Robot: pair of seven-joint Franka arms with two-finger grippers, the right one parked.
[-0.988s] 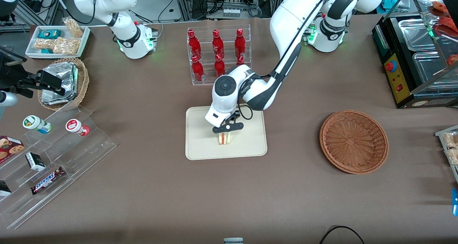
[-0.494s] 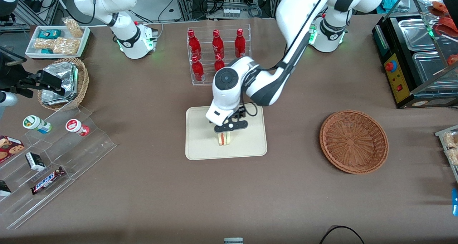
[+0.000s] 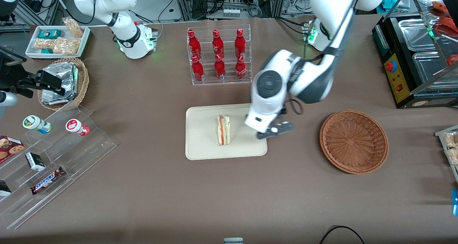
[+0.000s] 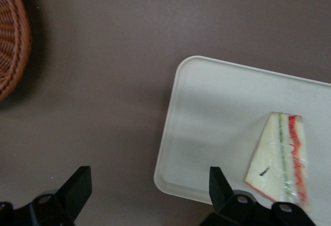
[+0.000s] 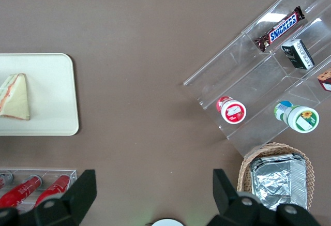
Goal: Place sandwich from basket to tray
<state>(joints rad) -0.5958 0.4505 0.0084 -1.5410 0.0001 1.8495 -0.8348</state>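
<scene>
The sandwich [image 3: 224, 130], a white bread wedge with red and green filling, rests on the cream tray [image 3: 200, 140], free of the gripper. It also shows in the left wrist view [image 4: 276, 159] on the tray [image 4: 217, 107] and in the right wrist view [image 5: 14, 103]. My left gripper [image 3: 275, 130] is open and empty. It hovers above the tray's edge that faces the reddish-brown basket [image 3: 353, 141], between tray and basket. In the wrist view the gripper [image 4: 147, 177] spans the tray's corner and bare table, with the basket's rim [image 4: 10, 45] off to the side.
A clear rack of red bottles [image 3: 218, 56] stands farther from the camera than the tray. Toward the parked arm's end are acrylic snack steps [image 3: 53, 154], a tan basket of foil packets [image 3: 64, 83] and a white snack tray [image 3: 57, 40]. A food warmer [image 3: 422, 50] stands at the working arm's end.
The gripper let go of the sandwich, rose and swung off the tray's middle toward the basket. The sandwich stays on the tray.
</scene>
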